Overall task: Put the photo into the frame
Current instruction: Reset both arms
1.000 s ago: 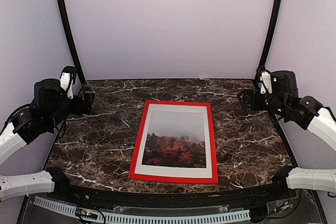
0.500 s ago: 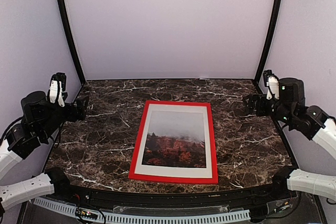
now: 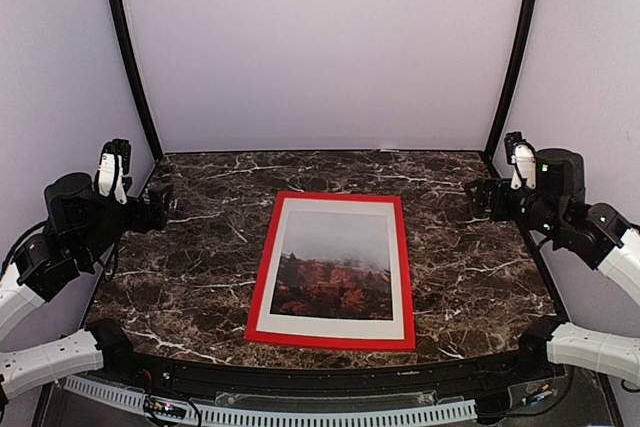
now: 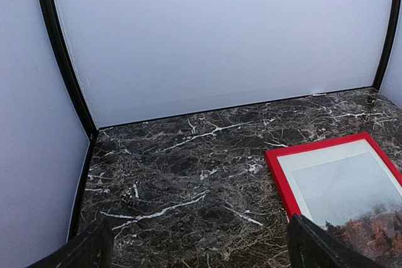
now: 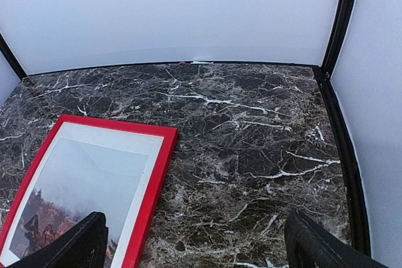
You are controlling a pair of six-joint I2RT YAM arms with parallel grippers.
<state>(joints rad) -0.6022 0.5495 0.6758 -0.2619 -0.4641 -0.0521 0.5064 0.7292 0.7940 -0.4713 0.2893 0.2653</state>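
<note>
Top view: both arms have backed off to the desk's (image 3: 200, 257) side edges, left gripper (image 3: 157, 205) and right gripper (image 3: 480, 199) released and empty. The foggy red-orange autumn-tree paper photo (image 3: 335, 269) lies unmoved inside the thin red rectangular frame (image 3: 261, 277) mid-desk, so the task looks done. Left wrist: frame's two far corners only, jaws wide. Right wrist: far-right corner close up, white border (image 5: 113, 136) snug against the rail; top view is too coarse for that.

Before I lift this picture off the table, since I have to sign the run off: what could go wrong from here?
1. The photo shows inside the frame within a white mat, but the back is hidden. If nothing holds it there, lifting may spill it.
2. The frame's near rail lies close to the table's near edge, so a passing arm might nudge it.
</note>
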